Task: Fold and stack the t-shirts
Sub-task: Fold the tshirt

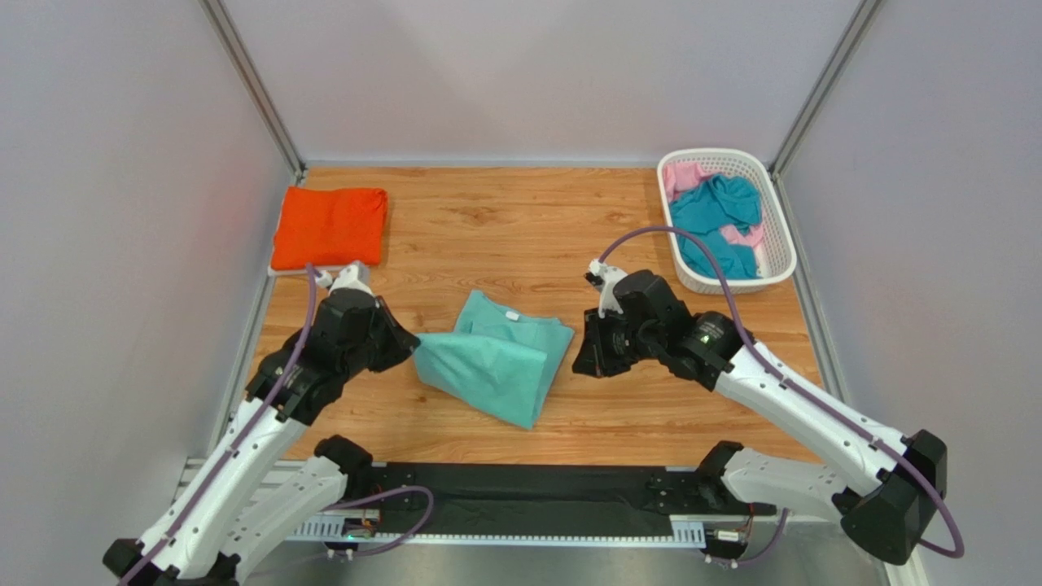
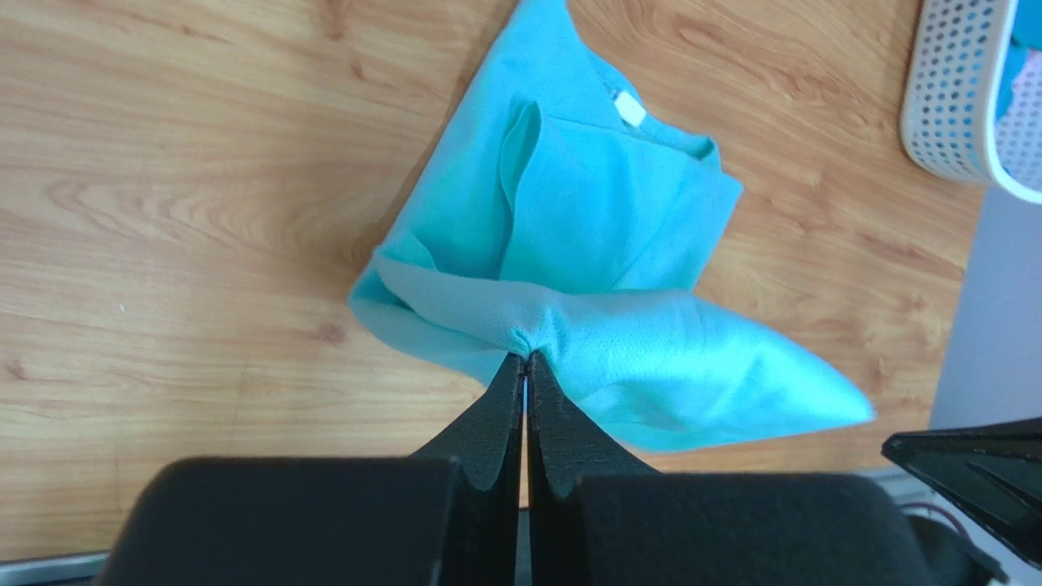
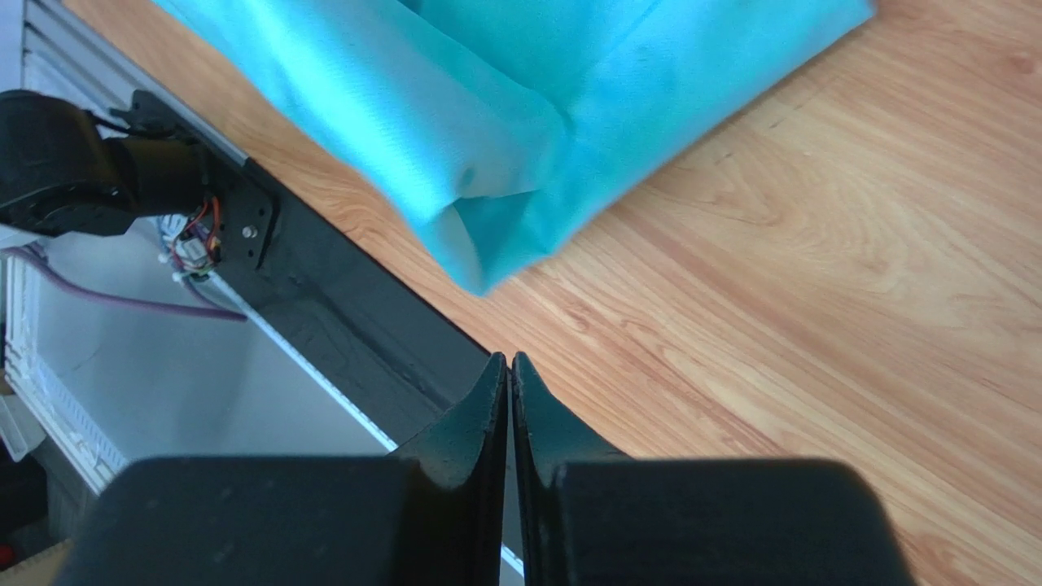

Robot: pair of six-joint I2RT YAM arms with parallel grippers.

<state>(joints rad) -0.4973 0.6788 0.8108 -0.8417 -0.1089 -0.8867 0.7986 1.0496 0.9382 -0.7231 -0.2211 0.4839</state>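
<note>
A mint-green t-shirt lies partly folded in the middle of the table. My left gripper is shut on its left edge; the left wrist view shows the cloth pinched at the fingertips and lifted a little. My right gripper is shut and empty, just right of the shirt's right edge; its wrist view shows the shirt above the closed tips. A folded orange t-shirt lies at the back left. Teal and pink tees are in the basket.
A white slotted basket stands at the back right, also in the left wrist view. A black rail runs along the table's near edge between the arm bases. Grey walls close in the left and right sides.
</note>
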